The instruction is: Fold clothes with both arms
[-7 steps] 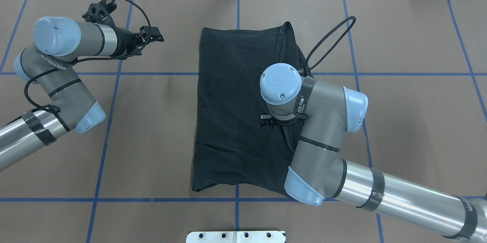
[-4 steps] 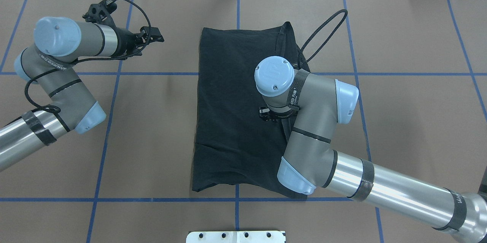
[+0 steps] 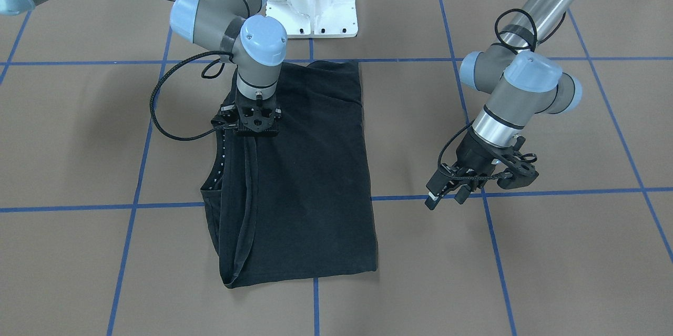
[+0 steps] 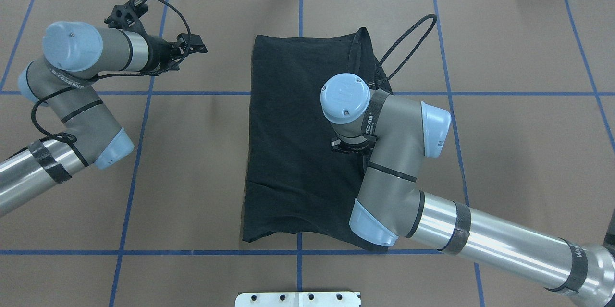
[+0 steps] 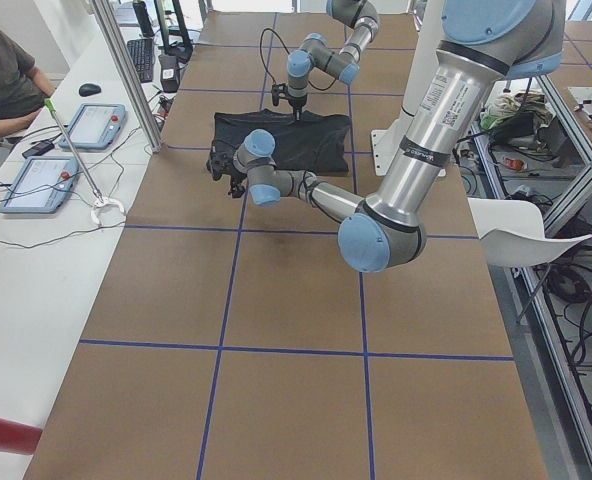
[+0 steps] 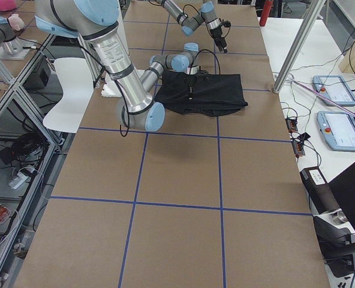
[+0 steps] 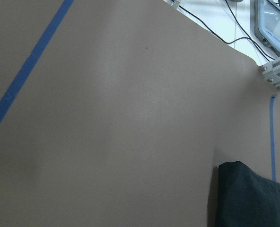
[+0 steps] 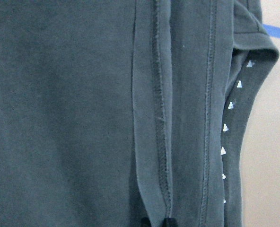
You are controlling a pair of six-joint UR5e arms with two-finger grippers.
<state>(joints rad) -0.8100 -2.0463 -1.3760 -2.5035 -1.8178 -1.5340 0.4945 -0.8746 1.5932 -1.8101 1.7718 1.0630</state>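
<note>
The black T-shirt (image 4: 293, 129) lies folded lengthwise on the brown table, also seen in the front-facing view (image 3: 315, 178). Its logo is hidden. My right gripper (image 4: 347, 146) points straight down onto the shirt's right half, near the folded-over hem strip. In the right wrist view the fingertips (image 8: 170, 221) stand close together with the hem strip (image 8: 152, 118) between them, and the right gripper (image 3: 253, 128) is still closing on the cloth. My left gripper (image 4: 194, 46) is open and empty, held above bare table to the left of the shirt (image 7: 249, 198); it also shows in the front-facing view (image 3: 444, 199).
A white pedestal (image 3: 311, 4) stands at the near table edge behind the shirt. A black cable loop (image 4: 408, 42) arcs off the right wrist. Blue tape lines (image 4: 144, 93) grid the table. An operator (image 5: 1, 80) and tablets (image 5: 91, 125) are beyond the far edge.
My right arm has shifted left and slightly away from the robot over the shirt, its gripper staying down on the cloth. The left arm has not moved.
</note>
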